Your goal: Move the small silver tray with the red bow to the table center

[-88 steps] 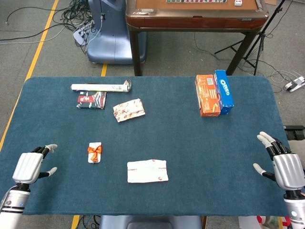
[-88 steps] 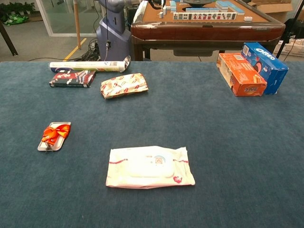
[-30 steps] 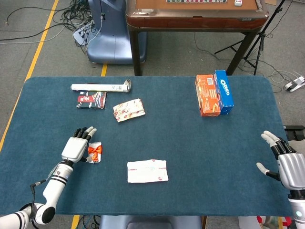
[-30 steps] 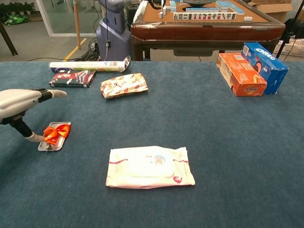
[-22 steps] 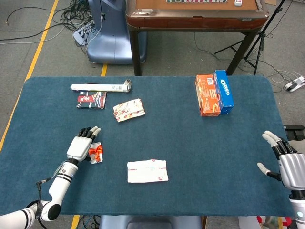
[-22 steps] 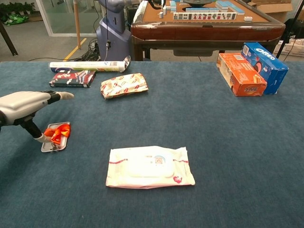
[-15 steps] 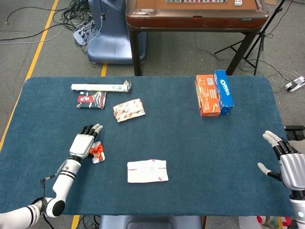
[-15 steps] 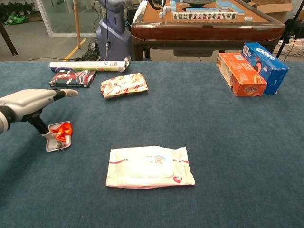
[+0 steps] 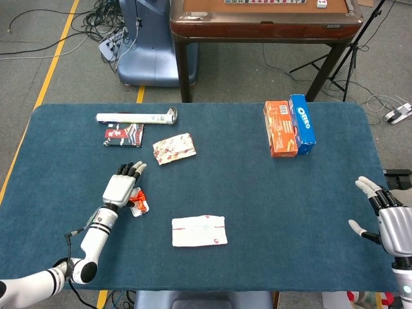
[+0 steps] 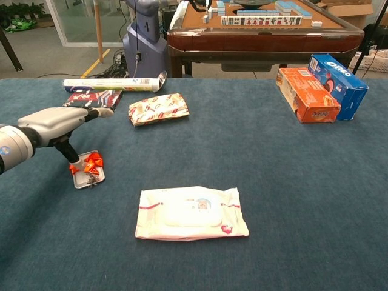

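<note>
Head view: the left hand (image 9: 121,187) lies low over the blue surface (image 9: 257,212), fingers (image 9: 134,169) extended away from the robot, palm down. The small silver tray with the red bow (image 9: 137,203) sits just right of the hand and partly under its edge, its long axis running roughly toward and away from the robot, slightly tilted. The middle of the surface lies further right of the fingers, so the coming move is a rightward one, and the left hand is plainly the nearer. The right hand (image 9: 391,225) hovers at the far right edge, well apart from the tray, fingers spread and holding nothing.

Chest view: the left hand (image 10: 57,124) reaches in from the left with its fingers held out straight above the surface, while the thumb points down to the tray's (image 10: 90,172) left end, touching or pinching it beside the bow. Whether the hand truly grips the tray or only pushes it, I cannot tell. A white wipes pack (image 10: 191,213) lies to the right of the tray, nearer the robot.
</note>
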Controlling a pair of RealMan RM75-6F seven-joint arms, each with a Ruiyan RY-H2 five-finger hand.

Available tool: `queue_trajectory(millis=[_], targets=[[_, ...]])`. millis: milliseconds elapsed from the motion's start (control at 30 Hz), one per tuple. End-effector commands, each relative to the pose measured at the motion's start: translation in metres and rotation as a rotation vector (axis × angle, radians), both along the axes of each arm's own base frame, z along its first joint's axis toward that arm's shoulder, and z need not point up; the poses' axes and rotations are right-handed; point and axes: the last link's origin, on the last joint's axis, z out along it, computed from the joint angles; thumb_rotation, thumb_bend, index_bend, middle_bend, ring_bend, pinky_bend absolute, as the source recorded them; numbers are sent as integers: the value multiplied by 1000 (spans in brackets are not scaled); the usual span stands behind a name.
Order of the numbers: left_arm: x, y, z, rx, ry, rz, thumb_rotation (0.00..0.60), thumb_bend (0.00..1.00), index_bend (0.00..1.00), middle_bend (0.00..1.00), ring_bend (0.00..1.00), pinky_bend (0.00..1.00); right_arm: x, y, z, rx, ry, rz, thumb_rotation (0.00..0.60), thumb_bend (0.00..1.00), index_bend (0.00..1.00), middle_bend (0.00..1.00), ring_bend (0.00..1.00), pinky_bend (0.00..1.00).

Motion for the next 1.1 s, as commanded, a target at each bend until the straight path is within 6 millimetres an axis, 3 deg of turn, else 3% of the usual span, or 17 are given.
queue_trajectory(millis=[33,633,1100], targets=[[4,2,-3,-3,-8,0,600,0,0,0,0,49,0,0,1,-1,-1,0,600,110,188,193,201,506],[30,22,-20,-4,-17,-7,600,0,0,0,0,49,-3,2,8,-13,-27,0,600,110,192,193,201,506],[60,35,-39,-33,-25,-44,600,0,0,0,0,52,-5,3,13,-22,-43,-6,600,110,192,193,201,506]])
